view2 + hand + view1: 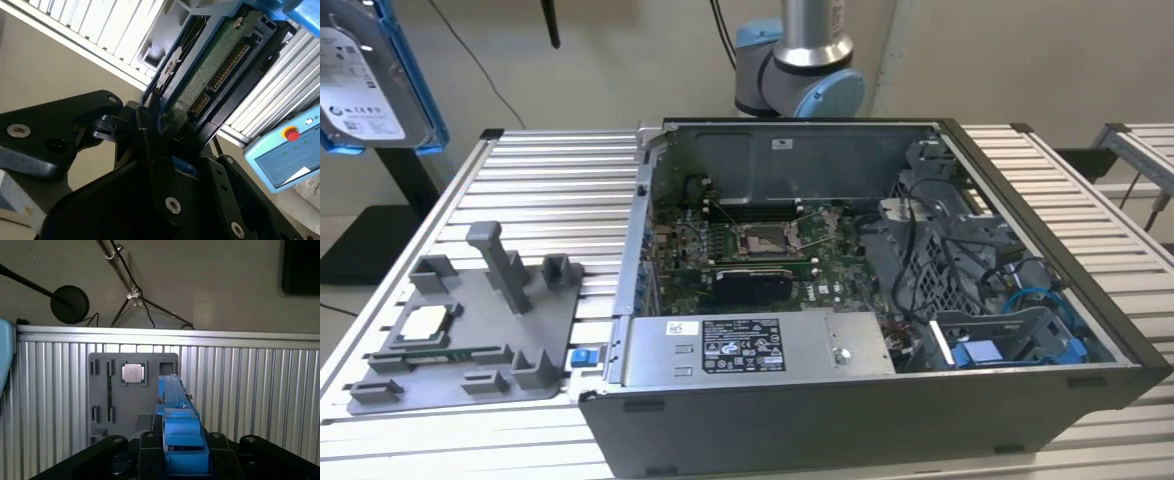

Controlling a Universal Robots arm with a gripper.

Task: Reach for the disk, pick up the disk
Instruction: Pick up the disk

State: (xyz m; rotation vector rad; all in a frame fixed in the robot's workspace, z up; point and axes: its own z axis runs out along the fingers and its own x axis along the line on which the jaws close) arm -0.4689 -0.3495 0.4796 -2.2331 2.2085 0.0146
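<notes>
A: Between the fingers of the gripper [177, 135], what is there?

B: The disk [210, 75]. In both wrist views the black fingers [157, 160] are clamped against its blue frame, one on each side. In the second wrist view its green circuit board faces the camera.

A: And in the first wrist view?

B: Edge-on: the disk [172, 390] rises out of the gripper [182, 442] as a narrow blue strip.

A: Does it touch the counter?

B: No. In the exterior view the disk [360, 85] hangs high, white label showing, clear of the counter [520, 170]. Lower than the gripper and well apart from it, a grey fixture plate [102, 390] lies on the slats with a small square chip [133, 373] seated in it.

A: And the computer case?

B: The open case [854, 300] stands on the counter, well apart from the gripper, with the arm's joint [794, 60] showing past its far wall.
</notes>
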